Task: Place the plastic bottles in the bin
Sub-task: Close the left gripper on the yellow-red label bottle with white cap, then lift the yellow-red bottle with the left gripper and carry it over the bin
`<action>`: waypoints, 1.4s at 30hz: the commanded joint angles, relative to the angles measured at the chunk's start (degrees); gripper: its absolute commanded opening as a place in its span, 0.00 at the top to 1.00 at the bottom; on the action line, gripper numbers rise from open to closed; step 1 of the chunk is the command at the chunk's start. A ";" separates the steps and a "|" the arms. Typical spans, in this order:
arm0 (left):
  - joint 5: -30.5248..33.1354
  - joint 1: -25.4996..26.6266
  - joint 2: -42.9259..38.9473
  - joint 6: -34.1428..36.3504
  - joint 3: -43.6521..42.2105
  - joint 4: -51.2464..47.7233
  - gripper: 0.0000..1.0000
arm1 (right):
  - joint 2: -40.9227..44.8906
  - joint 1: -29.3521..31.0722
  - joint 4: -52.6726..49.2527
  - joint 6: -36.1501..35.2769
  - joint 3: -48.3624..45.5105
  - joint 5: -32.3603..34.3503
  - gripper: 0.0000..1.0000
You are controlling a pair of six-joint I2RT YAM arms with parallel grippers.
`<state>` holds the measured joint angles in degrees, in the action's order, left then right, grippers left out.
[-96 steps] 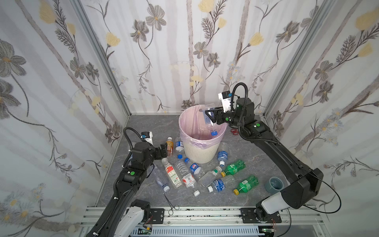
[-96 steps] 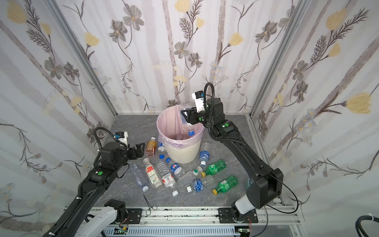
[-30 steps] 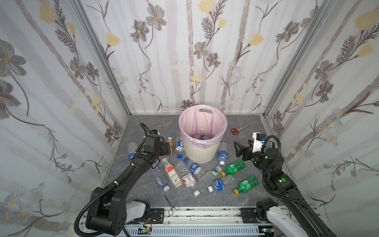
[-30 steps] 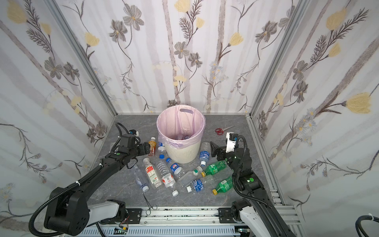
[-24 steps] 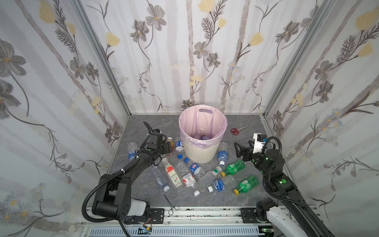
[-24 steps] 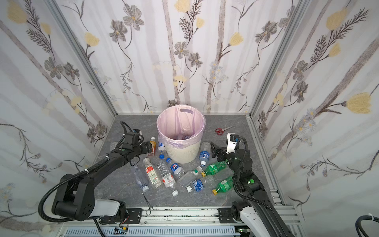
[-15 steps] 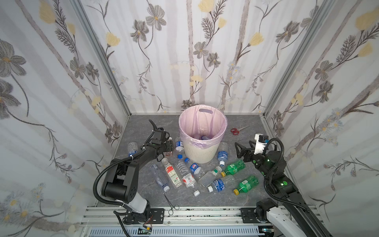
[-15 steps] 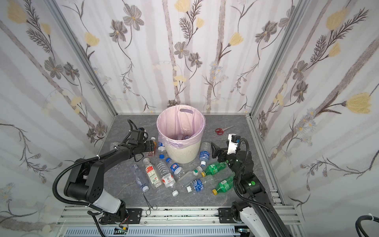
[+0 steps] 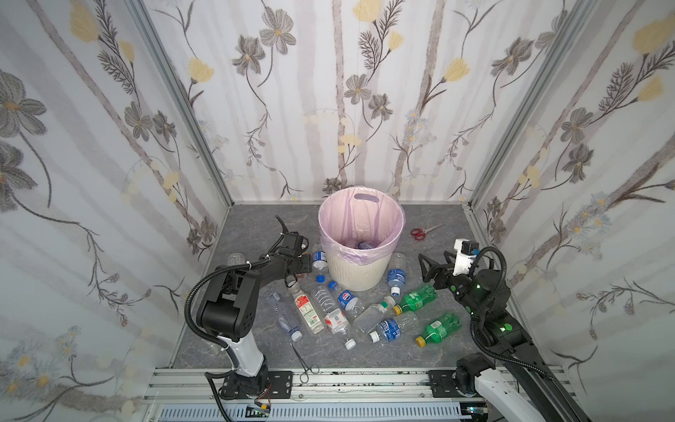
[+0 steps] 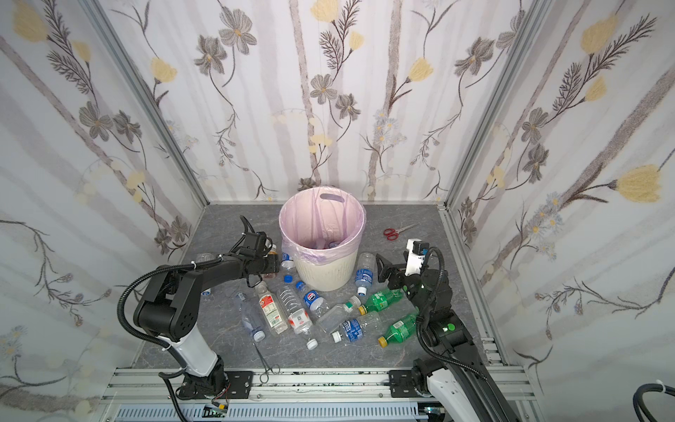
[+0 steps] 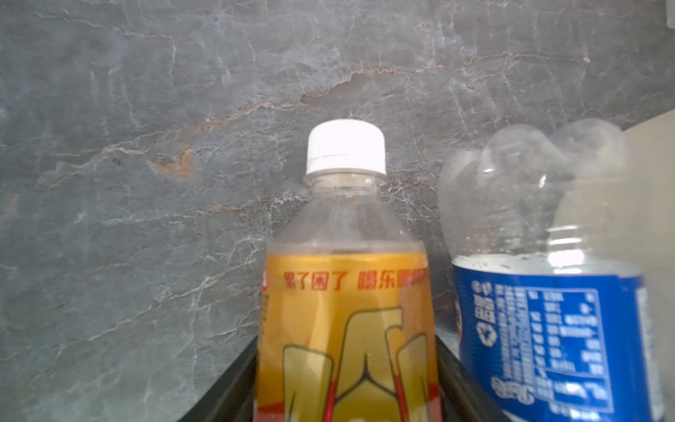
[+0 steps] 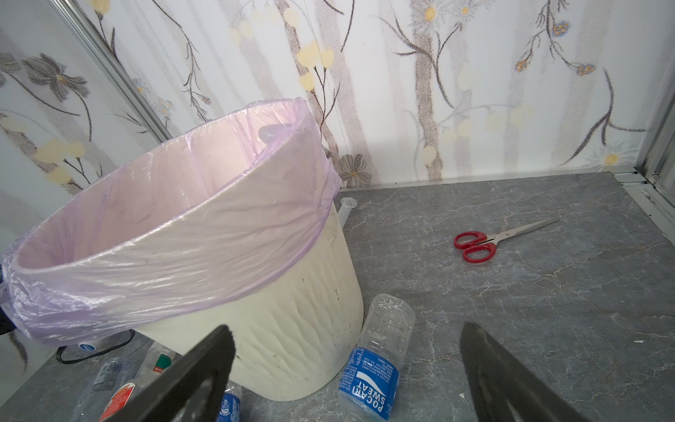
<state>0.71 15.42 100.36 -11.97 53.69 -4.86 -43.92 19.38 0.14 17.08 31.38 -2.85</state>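
**Left jaws closed in on the orange bottle by the bin**

Since a second ago my left arm has reached further toward the bin and its jaws have narrowed; the right arm has hardly shifted.

The left arm lies low and stretched out, elbow folded near its base. The left gripper (image 9: 306, 263) sits at the left flank of the round cream ribbed plastic bin (image 9: 352, 272) with its pink liner. In the left wrist view both black fingers (image 11: 233, 387) lie against the sides of the orange-labelled clear plastic bottle (image 11: 347, 292), white cap pointing away from the wrist.

A blue-labelled clear bottle (image 11: 540, 329) lies just beside it, with the bin wall beyond. The other side is bare grey marbled tabletop (image 11: 128, 219).

The right gripper (image 9: 434, 263) hangs above the table to the right of the bin, jaws spread wide and holding nothing. Below it a clear bottle with a blue Pocari Sweat label (image 12: 372, 376) lies at the foot of the bin. Open table runs from there to the red-handled scissors (image 9: 423, 231).

Most plastic bottles lie scattered in front of the bin, among them two green ones (image 9: 416, 297). At least one blue-labelled bottle lies inside (image 9: 365, 244). Thin metal forceps (image 9: 305, 360) lie near the front rail.
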 commanded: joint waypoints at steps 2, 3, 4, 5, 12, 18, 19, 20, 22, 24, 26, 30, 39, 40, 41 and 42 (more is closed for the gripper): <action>1.69 -0.04 1.12 -0.60 0.64 0.95 0.38 | -0.33 0.05 0.92 0.49 -0.11 -0.09 0.03; 1.71 -0.05 1.32 -0.73 0.72 0.91 0.39 | -0.30 0.04 0.83 0.47 -0.03 -0.03 0.03; 1.68 -0.03 1.27 -0.79 0.78 0.94 0.40 | -0.24 0.05 0.75 0.57 -0.01 0.04 0.03; 1.71 0.00 1.17 -0.89 0.73 0.92 0.41 | -0.20 -0.03 0.65 0.58 0.00 0.04 0.03; 2.28 0.00 -2.57 -1.12 -0.07 0.64 0.46 | 0.06 0.05 0.48 0.94 0.00 0.04 0.03; 3.35 -0.04 -9.89 -1.36 -0.91 -0.08 0.46 | -0.10 0.04 0.29 1.02 0.00 0.00 0.03; 3.19 -0.04 -11.05 -1.35 -0.78 -0.37 0.46 | -0.18 0.04 0.36 1.07 0.00 -0.11 0.03; 2.80 -0.04 -12.41 -1.23 -0.50 -0.93 0.46 | -0.28 0.03 0.35 1.18 0.00 -0.26 0.03; 2.01 -0.06 -15.14 -1.41 0.53 -2.26 0.45 | -0.37 0.00 0.43 1.36 -0.08 -0.74 0.03; 1.17 -0.11 -17.66 -1.55 1.48 -3.23 0.45 | -0.46 0.03 0.70 1.41 -0.22 -1.08 0.03; 0.72 -0.04 -20.20 -1.78 2.40 -3.91 0.44 | -0.63 0.02 0.67 1.42 -0.13 -1.23 0.03; -0.03 -0.04 -24.89 -2.25 3.91 -4.45 0.43 | -0.88 -0.03 0.87 1.47 -0.09 -1.54 0.03; -6.69 -0.06 -33.15 -4.08 8.49 -4.45 0.43 | -2.11 -0.04 2.30 2.43 -0.26 -3.11 0.03; -8.09 -0.04 -33.36 -4.60 9.45 -4.45 0.43 | -2.26 -0.04 2.45 2.50 -0.27 -3.21 0.03; -9.28 0.05 -33.38 -5.01 10.25 -4.45 0.43 | -2.31 0.02 2.56 2.52 -0.26 -3.30 0.03; -10.59 0.13 -33.32 -5.54 11.17 -4.43 0.43 | -2.39 0.01 2.55 2.60 -0.19 -3.39 0.03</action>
<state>-5.15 15.44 67.33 -15.49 63.09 -9.76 -45.98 19.38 0.05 19.00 31.16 -5.32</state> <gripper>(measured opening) 0.570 0.969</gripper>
